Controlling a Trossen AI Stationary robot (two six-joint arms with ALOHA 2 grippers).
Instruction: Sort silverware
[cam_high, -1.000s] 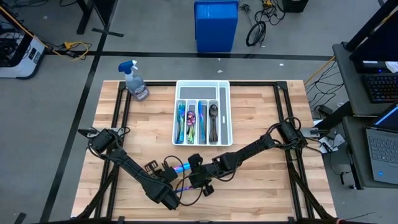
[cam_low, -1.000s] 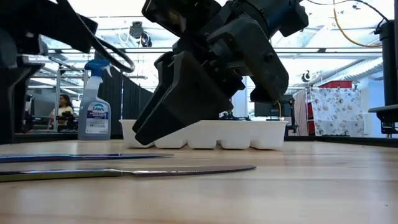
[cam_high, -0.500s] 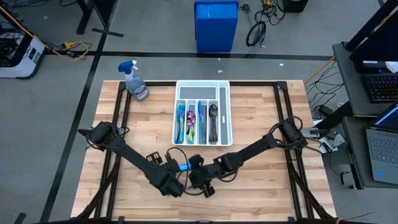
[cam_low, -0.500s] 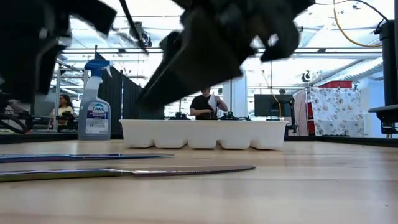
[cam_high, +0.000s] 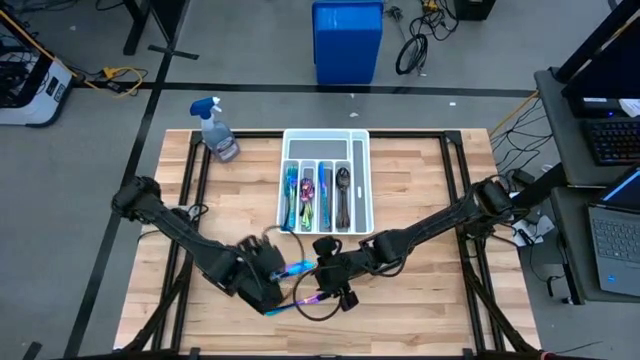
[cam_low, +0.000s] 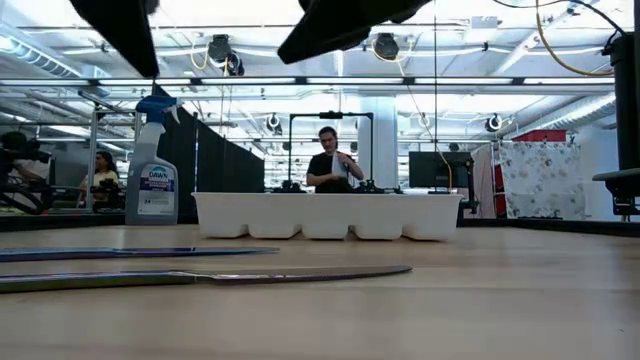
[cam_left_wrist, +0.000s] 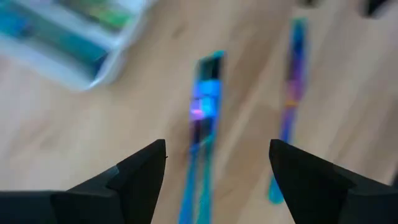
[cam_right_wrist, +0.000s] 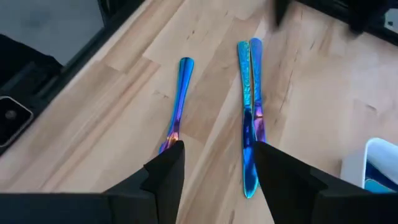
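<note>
The left pincer (cam_high: 268, 275) hangs released over the worktop (cam_high: 430, 300), nothing in its grip. Just beside it lie two iridescent blue knives (cam_right_wrist: 250, 112), pressed side by side. Just under the right pincer (cam_high: 335, 282), also released and empty, lies a third knife (cam_right_wrist: 178, 102). These look thin, stiff, light and slick; pinch across the handle, judging by shape.

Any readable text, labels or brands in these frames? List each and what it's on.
"DAWN": on the label of the spray bottle, left of the white tray in the low view.
Smaller print under it on that label: too small to read.
Silverware, tray and table: no markings visible.
</note>
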